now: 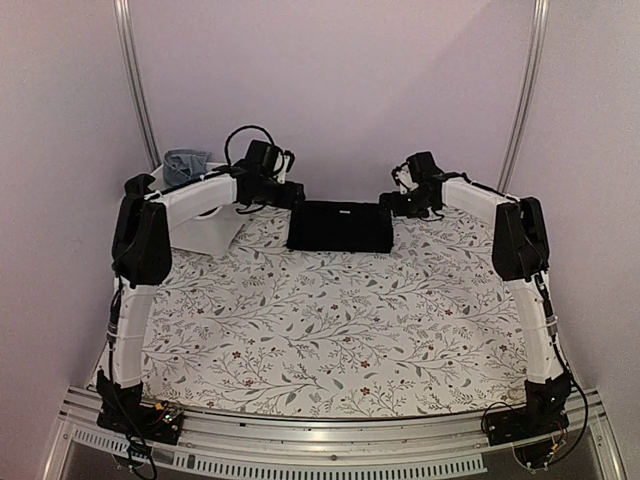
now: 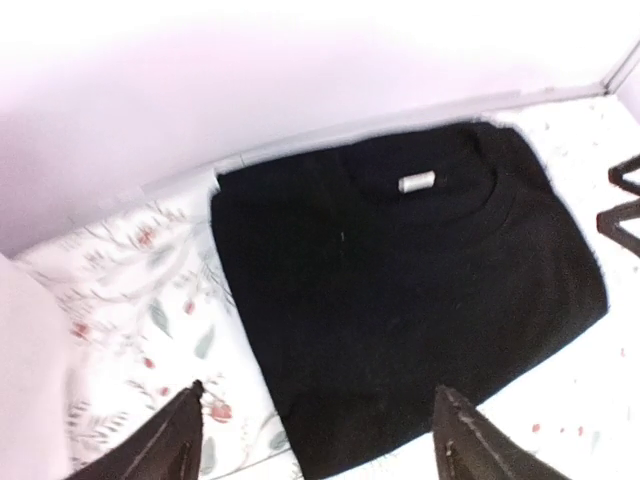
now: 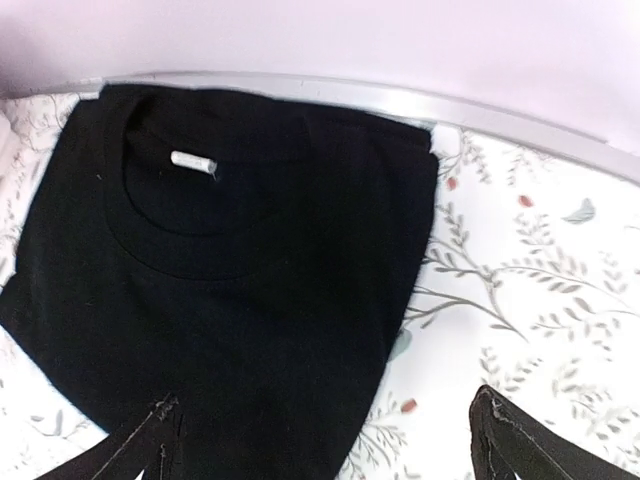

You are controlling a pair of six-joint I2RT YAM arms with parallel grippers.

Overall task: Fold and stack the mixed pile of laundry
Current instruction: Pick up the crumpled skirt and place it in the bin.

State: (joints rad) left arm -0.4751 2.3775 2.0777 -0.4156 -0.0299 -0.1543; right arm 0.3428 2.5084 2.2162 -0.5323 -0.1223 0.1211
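A folded black shirt (image 1: 340,227) lies flat at the far middle of the floral table, collar and white label (image 2: 414,182) facing up. My left gripper (image 1: 290,192) hovers at its left end, jaws open, and the wrist view shows its gripper (image 2: 318,389) spread over the shirt's (image 2: 400,300) near corner without gripping it. My right gripper (image 1: 392,205) hovers at the right end, also open. In its wrist view the gripper (image 3: 326,396) straddles the edge of the shirt (image 3: 230,270). Light blue denim (image 1: 187,165) sticks up behind the left arm.
A white bin (image 1: 212,230) stands at the back left, close to the left forearm. The back wall and a metal rail (image 3: 480,110) run just behind the shirt. The floral cloth (image 1: 330,330) covers the table in front.
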